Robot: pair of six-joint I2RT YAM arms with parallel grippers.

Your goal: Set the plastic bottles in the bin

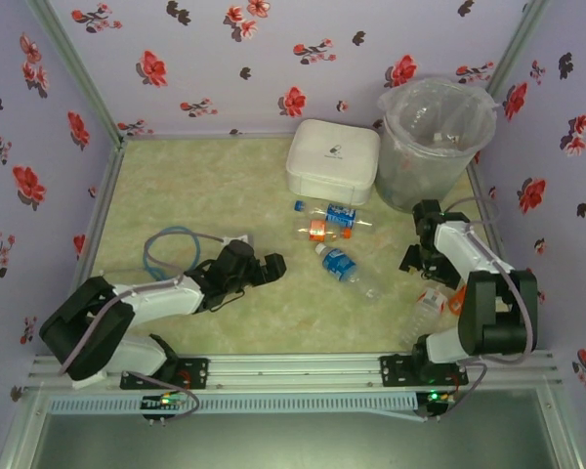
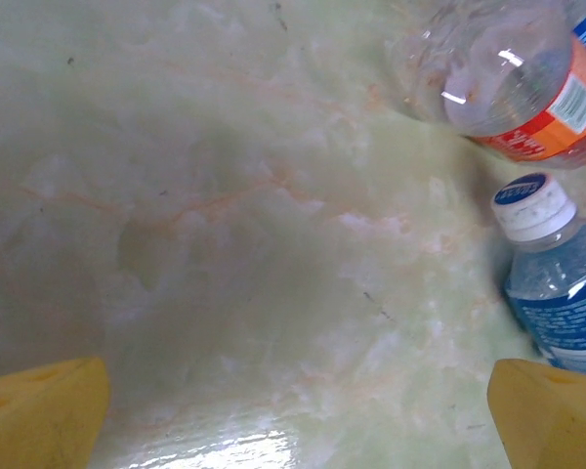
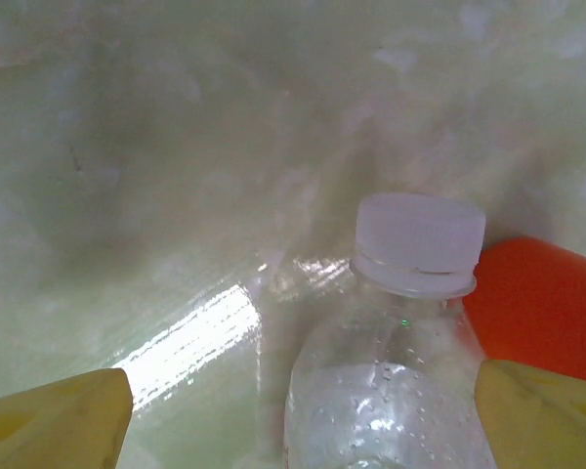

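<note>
Spread right pincer facing white-capped bottle, left pincer spread over table

Your table: pale green marble-look top. White lidded box at far middle. Bin just right of box. Three bottles lying in front of box: blue-label bottle closest, orange-label bottle next, second blue-label bottle farthest out. White-cap clear bottle well to near-right of box, beside orange object. Blue cable loop near-left of box.
</note>
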